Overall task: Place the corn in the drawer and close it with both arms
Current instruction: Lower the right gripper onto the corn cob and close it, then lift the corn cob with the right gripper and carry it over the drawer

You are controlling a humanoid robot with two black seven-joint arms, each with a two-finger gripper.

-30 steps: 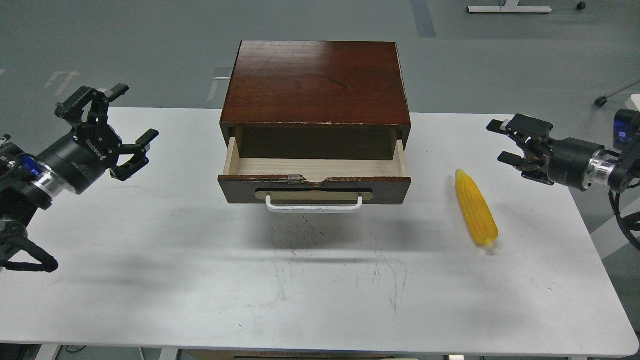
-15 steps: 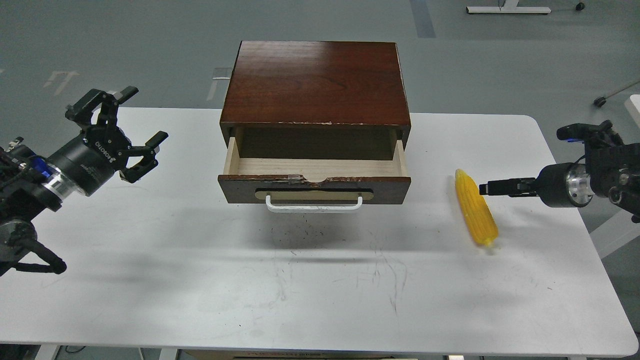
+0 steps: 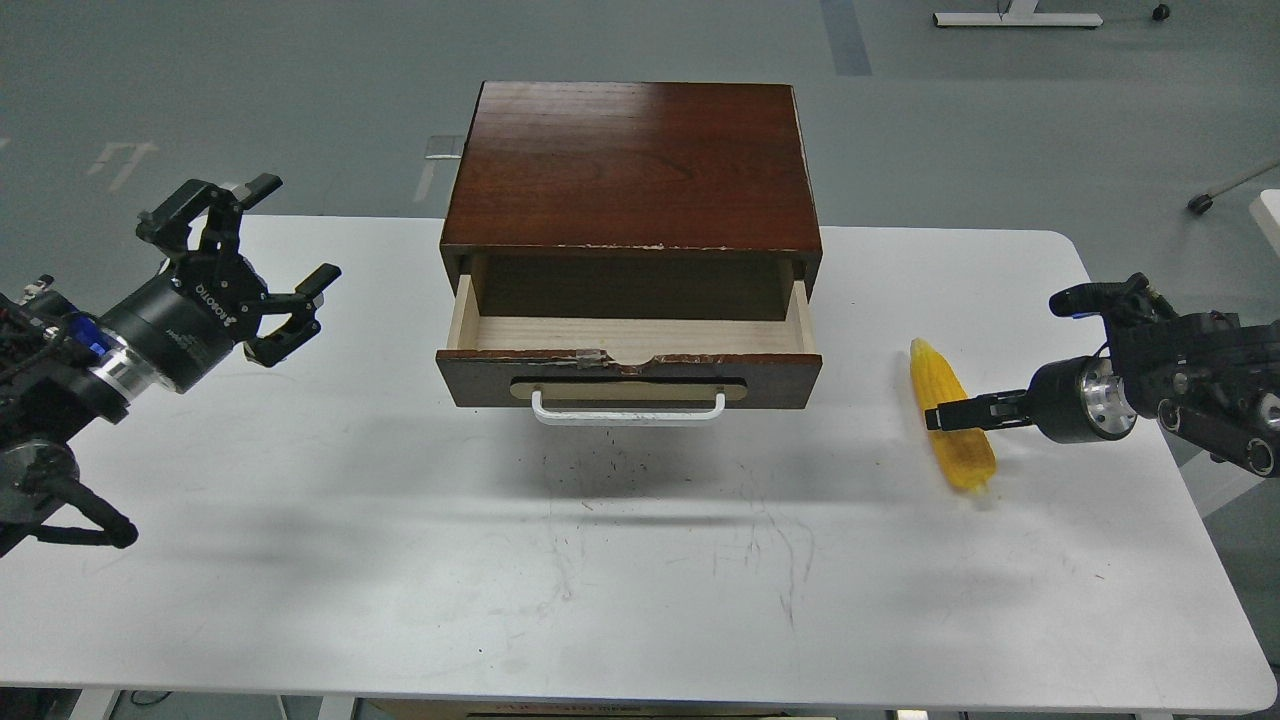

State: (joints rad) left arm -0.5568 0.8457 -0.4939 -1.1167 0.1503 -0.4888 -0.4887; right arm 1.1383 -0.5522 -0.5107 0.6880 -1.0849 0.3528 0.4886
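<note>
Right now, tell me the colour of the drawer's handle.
White, on a tan oval plate; the handle shows in the head view.

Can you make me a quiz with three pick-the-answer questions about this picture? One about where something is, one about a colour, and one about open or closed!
1. Where is the bright yellow corn cob?
A. Inside the drawer
B. On the white table, right of the drawer
C. On top of the wooden box

2. What colour is the drawer's bar handle?
A. White
B. Yellow
C. Black

3. How is the dark reddish-brown wooden drawer?
A. Pushed shut
B. Lying on the floor
C. Pulled open and empty

Answers:
1 B, the cob lies on the white table, with the right end effector at its middle.
2 A, the bar shows white against the tan oval plate.
3 C, its pale wood inside is showing, with nothing in it. The left end effector hangs open, away from it.
</note>
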